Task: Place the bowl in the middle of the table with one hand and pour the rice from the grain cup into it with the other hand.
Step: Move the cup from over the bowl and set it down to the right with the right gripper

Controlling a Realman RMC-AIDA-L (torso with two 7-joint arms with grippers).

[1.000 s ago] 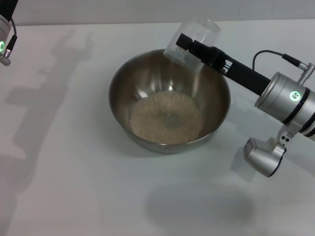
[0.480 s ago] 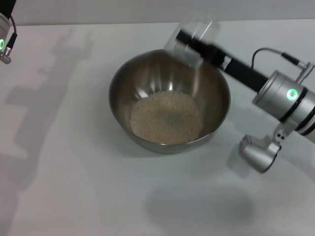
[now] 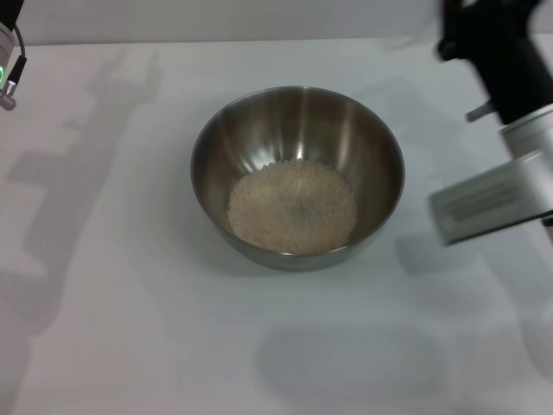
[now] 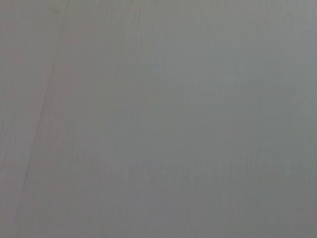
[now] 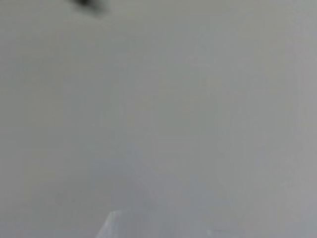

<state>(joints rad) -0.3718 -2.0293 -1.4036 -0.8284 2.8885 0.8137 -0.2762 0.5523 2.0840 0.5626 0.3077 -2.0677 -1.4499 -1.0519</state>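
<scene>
From the head view we look down on a white table (image 3: 130, 303) with a large steel bowl (image 3: 259, 138) standing upright near its middle. The bowl's inside is shiny and brushed, its sides deep and curved. A loose, pale mound of rice (image 3: 292, 206) covers the bottom, and the walls above it show bare metal.

The right arm (image 3: 505, 78) rises at the right edge, well clear of the bowl — we see a black section above a silver one, and a grey block sticking out to the side. Its top runs out of the frame, cutting off part of its gripper, but its fingers are shut, holding the clear cup. The left arm (image 3: 7, 73) shows only as a sliver at the upper left corner; its fingers are out of sight.

The left wrist view gives only flat, blurred grey; in the right one we can make out part of a clear cup at the bottom edge and a dark tip at the top.

Bare tabletop lies all around the bowl — widest in front and to the left, where only arm shadows fall.
</scene>
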